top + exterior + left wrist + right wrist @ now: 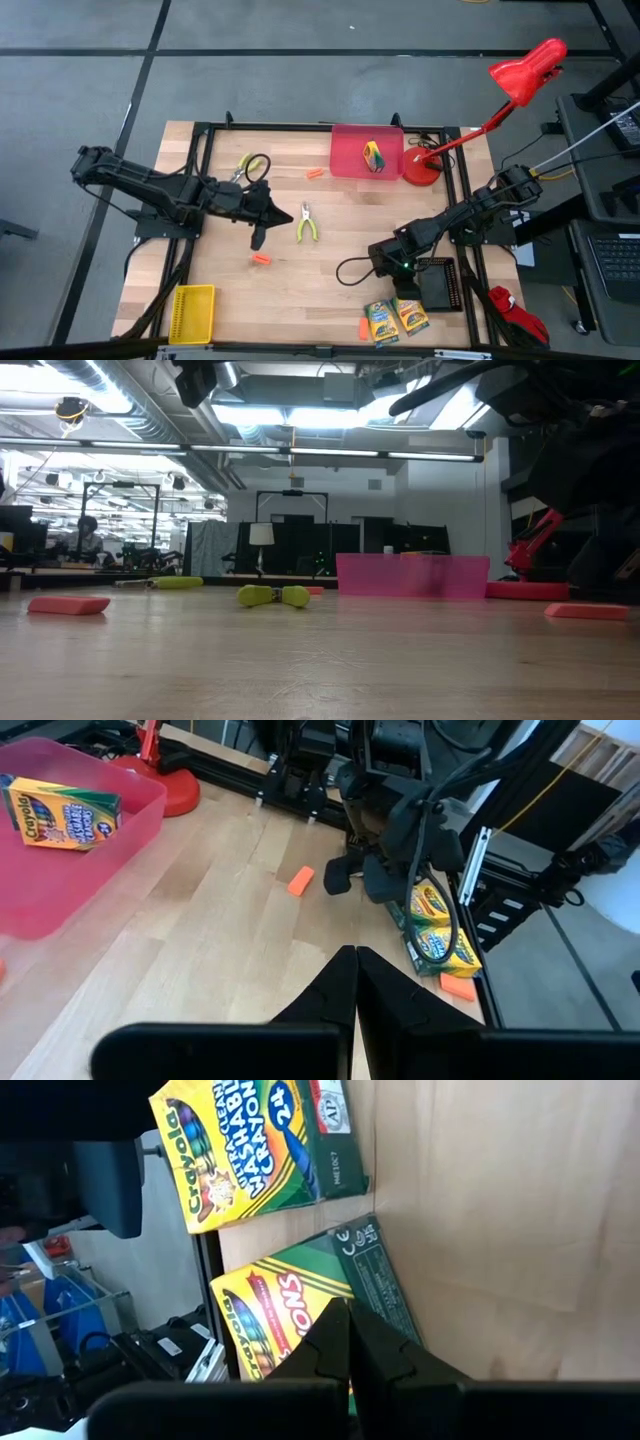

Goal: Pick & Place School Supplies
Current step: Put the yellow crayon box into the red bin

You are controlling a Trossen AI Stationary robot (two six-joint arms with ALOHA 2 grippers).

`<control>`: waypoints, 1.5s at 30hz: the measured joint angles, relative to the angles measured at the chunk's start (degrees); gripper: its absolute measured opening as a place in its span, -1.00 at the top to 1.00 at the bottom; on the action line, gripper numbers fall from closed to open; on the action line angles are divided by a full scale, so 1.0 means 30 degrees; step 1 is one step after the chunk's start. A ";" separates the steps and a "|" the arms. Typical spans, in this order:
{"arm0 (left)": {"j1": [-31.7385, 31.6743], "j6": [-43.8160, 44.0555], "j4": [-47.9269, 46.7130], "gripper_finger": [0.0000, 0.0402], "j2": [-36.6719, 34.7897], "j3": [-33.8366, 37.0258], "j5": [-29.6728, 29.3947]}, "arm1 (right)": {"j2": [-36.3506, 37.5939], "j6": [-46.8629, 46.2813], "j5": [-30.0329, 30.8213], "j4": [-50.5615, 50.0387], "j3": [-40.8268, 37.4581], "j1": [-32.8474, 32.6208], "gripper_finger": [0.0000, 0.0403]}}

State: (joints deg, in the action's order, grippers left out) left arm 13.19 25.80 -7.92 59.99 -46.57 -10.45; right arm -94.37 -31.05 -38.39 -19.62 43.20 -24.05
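The two green-and-yellow cardboard crayon boxes [396, 319] sit side by side at the near edge of the wooden table [330, 250], right under my right gripper [400, 290]; from the right wrist view both show but the nearer one [300, 1315] is partly covered by my own fingers and cut off, so I can't read its whole label; the farther one [255, 1145] is clearer. A third crayon box [374, 156] lies inside the translucent pink plastic bin [350, 165] at the far edge; the low view shows only the bin's wall [412, 576], not the box in it.

My right gripper is clenched with nothing in it, fingertips pressed together just above the boxes; can't tell if they touch the cardboard. My left gripper [258, 238] is clenched and empty too, hanging over the middle of the table beside the small pliers with yellow-green handles [307, 225]; a second pair [249, 166] lies farther back.

The tiny orange stubby sticks are scattered: one near my left gripper [261, 259], one by the pink bin [314, 174], one beside the two boxes [363, 327]. Only the high view catches the yellow slotted bin [192, 312] at the near left corner.
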 joint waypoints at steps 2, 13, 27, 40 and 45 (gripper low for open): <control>0.0123 0.0040 0.0000 0.99 0.0000 0.0000 -0.0017 | -0.0007 0.0000 0.0038 0.0000 0.0005 0.0000 1.00; 0.0255 0.0348 0.0000 0.99 0.0000 0.0000 -0.0186 | 0.0022 -0.0014 0.0883 -0.0014 0.0036 0.0000 1.00; 0.0255 0.0350 0.0007 0.99 0.0000 0.0000 -0.0186 | -0.0036 -0.0499 0.3112 -0.0174 -0.0007 0.0009 1.00; 0.0255 0.0503 0.0070 0.99 0.0000 0.0000 -0.0152 | -0.0036 -0.0728 0.3957 -0.0321 -0.0007 0.0325 1.00; 0.0314 0.0670 0.0080 0.99 0.0000 0.0000 -0.0135 | -0.0029 -0.0794 0.4081 -0.0320 -0.0007 0.0585 1.00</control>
State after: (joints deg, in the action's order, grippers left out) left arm 14.13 27.81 -7.68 59.99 -46.57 -10.85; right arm -94.45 -33.43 -26.15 -20.58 43.18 -22.30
